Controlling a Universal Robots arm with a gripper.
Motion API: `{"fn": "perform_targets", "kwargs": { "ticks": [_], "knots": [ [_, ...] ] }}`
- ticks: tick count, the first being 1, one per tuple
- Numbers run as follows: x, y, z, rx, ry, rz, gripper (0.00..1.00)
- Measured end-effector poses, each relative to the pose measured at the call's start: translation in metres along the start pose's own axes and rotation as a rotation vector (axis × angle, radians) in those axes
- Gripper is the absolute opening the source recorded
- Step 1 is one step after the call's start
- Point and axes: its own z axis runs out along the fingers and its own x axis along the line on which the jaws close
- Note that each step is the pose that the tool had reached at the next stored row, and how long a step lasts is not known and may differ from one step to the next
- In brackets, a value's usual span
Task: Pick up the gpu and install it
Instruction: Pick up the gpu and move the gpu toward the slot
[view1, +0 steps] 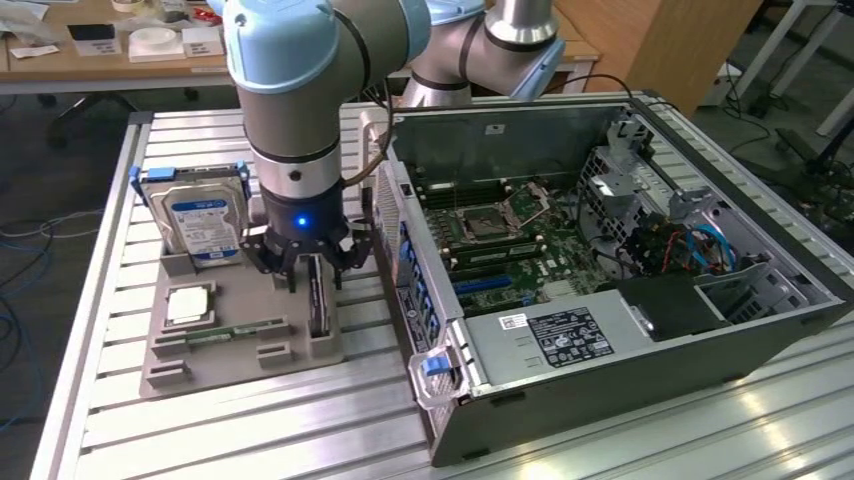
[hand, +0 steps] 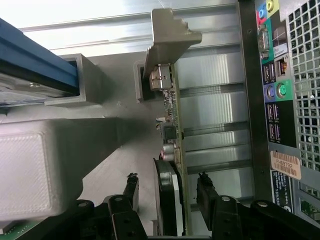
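The gpu (view1: 318, 312) stands on its edge in a slot at the exterior view's right side of the grey holder (view1: 240, 368). In the wrist view the gpu (hand: 174, 125) shows its brownish board edge, a silver bracket end and a dark round fan. My gripper (view1: 311, 272) is lowered straight over the card. Its black fingers (hand: 132, 189) straddle the card, one on each side with a small gap, so the gripper (hand: 168, 192) is open and holds nothing.
The open computer case (view1: 747, 330) lies at the exterior view's right, with its motherboard (view1: 501, 235) exposed and its rear port panel (hand: 272, 90) close beside the card. The holder also carries a hard drive (view1: 200, 222), a processor (view1: 188, 304) and a memory stick (view1: 234, 331).
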Motion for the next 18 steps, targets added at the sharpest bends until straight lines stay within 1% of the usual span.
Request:
{"fn": "perform_targets", "kwargs": {
  "ticks": [3,4,5,7,10,11,18],
  "knots": [
    [0.0000,0.0000,0.0000,0.0000,0.0000,0.000,0.59],
    [0.0000,0.0000,0.0000,0.0000,0.0000,0.000,0.58],
    [0.0000,0.0000,0.0000,-0.0001,0.0000,0.000,0.51],
    [0.0000,0.0000,0.0000,0.0000,0.0000,0.000,0.51],
    [0.0001,0.0000,0.0000,0.0001,0.0003,0.000,0.33],
    [0.0000,0.0000,0.0000,0.0001,0.0001,0.000,0.29],
    [0.0000,0.0000,0.0000,-0.0001,-0.0001,0.000,0.29]
  ]
}}
